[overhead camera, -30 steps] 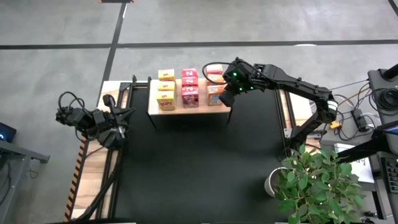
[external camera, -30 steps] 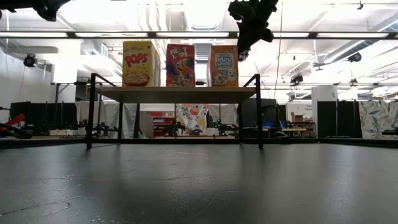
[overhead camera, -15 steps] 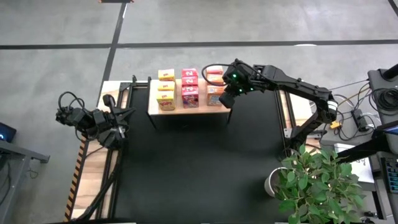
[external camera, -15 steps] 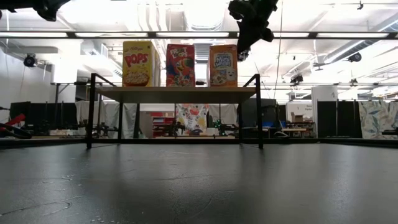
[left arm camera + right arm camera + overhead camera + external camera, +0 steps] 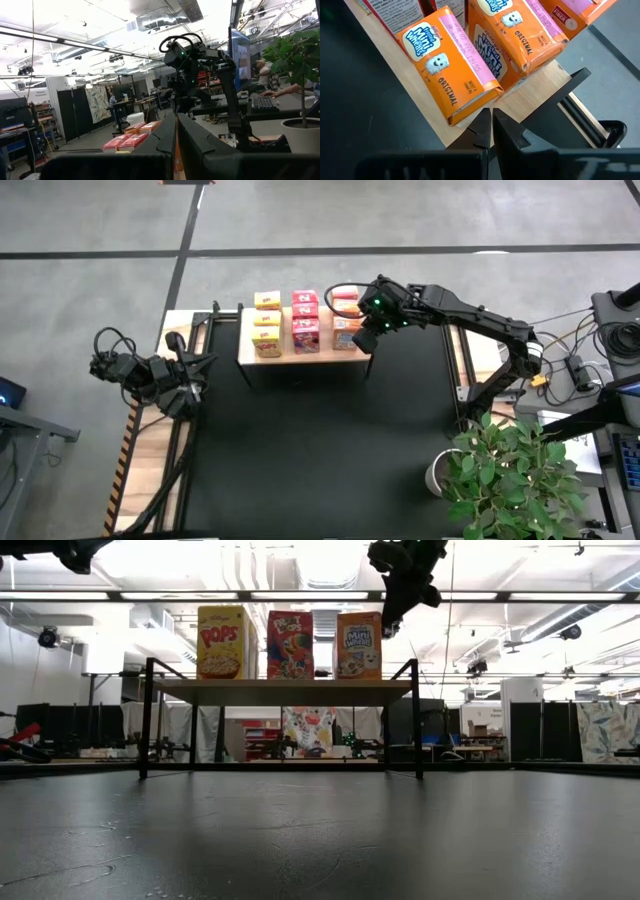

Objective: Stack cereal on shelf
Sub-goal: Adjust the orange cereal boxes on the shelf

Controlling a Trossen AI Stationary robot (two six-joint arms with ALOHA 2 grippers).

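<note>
The shelf (image 5: 290, 358), a light wooden block on black legs, stands at the far middle of the black mat. On it the cereal stands upright in three rows: yellow (image 5: 267, 325), pink-red (image 5: 305, 320) and orange (image 5: 345, 320). The low view shows the front box of each row, the orange one (image 5: 358, 645) on the right. My right gripper (image 5: 364, 338) is shut at the shelf's near right corner, beside that front orange box (image 5: 450, 75). My left gripper (image 5: 205, 363) is shut and waits off the mat's left edge, touching nothing. My right gripper meets the front orange box at its near right corner edge (image 5: 492, 100) with its shut fingertips (image 5: 484, 117); nothing is between the fingers. It slants down from the table's right and near side. The box stands upright on the shelf.
A potted plant (image 5: 510, 470) stands at the near right beside the mat (image 5: 320, 450). The shelf's black legs (image 5: 148, 720) reach down to the mat. The mat's wide near part lies in front of the shelf. A person (image 5: 260, 67) sits at a desk beyond the table.
The front orange box has shifted slightly toward the pink-red box next to it, with my shut right gripper at its right side. Both arms have otherwise kept still.
</note>
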